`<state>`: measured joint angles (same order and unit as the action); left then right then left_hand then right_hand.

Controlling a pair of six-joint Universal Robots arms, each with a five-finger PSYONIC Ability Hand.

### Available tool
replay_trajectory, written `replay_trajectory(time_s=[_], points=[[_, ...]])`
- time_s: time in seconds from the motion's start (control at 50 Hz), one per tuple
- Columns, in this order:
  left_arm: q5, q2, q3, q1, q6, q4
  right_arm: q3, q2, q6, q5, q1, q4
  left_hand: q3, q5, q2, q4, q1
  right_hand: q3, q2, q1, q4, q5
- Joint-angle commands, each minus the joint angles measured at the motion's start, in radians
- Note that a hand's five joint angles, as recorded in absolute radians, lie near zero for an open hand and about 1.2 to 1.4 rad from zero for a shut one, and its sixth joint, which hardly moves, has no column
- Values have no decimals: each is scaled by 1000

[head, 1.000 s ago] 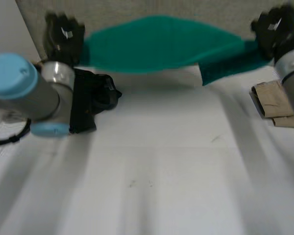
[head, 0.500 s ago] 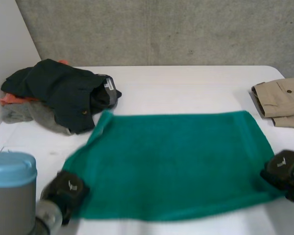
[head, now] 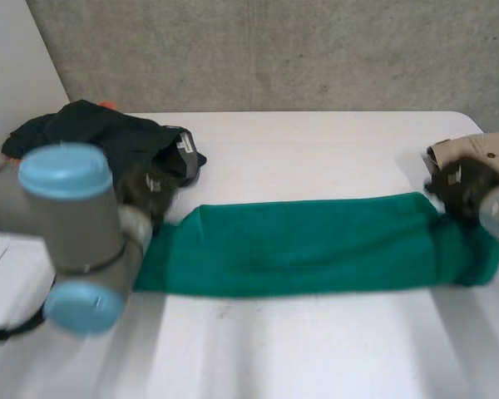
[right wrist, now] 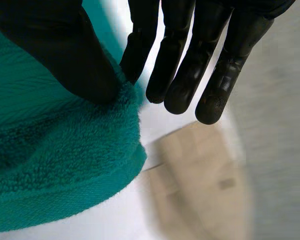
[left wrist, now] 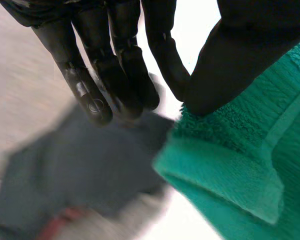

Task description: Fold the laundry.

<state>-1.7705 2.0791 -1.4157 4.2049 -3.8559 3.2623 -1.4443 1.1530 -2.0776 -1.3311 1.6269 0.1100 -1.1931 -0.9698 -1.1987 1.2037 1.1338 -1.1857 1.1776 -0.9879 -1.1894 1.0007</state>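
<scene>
Teal-green towel, white worktop, black clothes pile with an orange edge, beige garment, grey speckled wall

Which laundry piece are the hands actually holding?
The green towel, pinched at its ends by the left hand and right hand; the dark pile and beige garment lie aside.

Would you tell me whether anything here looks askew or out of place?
The green towel hangs unevenly between the hands: at its left end the edge is curled over, leaving a slanted edge, and its right end looks bunched.
</scene>
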Motion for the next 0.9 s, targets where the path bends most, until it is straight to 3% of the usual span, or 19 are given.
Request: replay_trajectory(time_s=[0.02, 0.16, 0.38, 0.54, 0.7, 0.78, 0.84, 0.9], points=[[5, 62, 516, 67, -53, 170, 416, -32, -180, -79, 91, -266, -203, -252, -198, 193, 262, -211, 219, -408, -207, 221], [6, 41, 609, 75, -43, 447, 464, 27, -352, -89, 102, -509, -203, -252, -198, 193, 262, -211, 219, -408, -207, 221], [13, 33, 411, 72, -20, 461, 386, 1, -352, -88, 105, -449, -203, -252, -198, 193, 262, -211, 219, -408, -207, 221], [6, 47, 213, 67, 27, 447, 225, -12, -351, -74, 105, -425, -203, -252, -198, 193, 262, -211, 219, -408, -207, 221], [6, 7, -132, 34, 46, 298, 6, 1, -311, -51, 67, -181, -203, -252, -198, 193, 262, -211, 219, -408, -207, 221], [5, -80, -320, 6, 49, 179, -116, 43, -173, -17, -31, 18, -203, -252, -198, 193, 262, -211, 219, -408, -207, 221], [0, -155, -497, -28, 49, 62, -250, 134, 41, -5, -140, 244, -203, -252, -198, 193, 262, -211, 219, -408, -207, 221], [-3, -200, -567, -51, 50, 4, -342, 177, 190, 0, -212, 367, -203, -252, -198, 193, 262, -211, 219, -408, -207, 221]])
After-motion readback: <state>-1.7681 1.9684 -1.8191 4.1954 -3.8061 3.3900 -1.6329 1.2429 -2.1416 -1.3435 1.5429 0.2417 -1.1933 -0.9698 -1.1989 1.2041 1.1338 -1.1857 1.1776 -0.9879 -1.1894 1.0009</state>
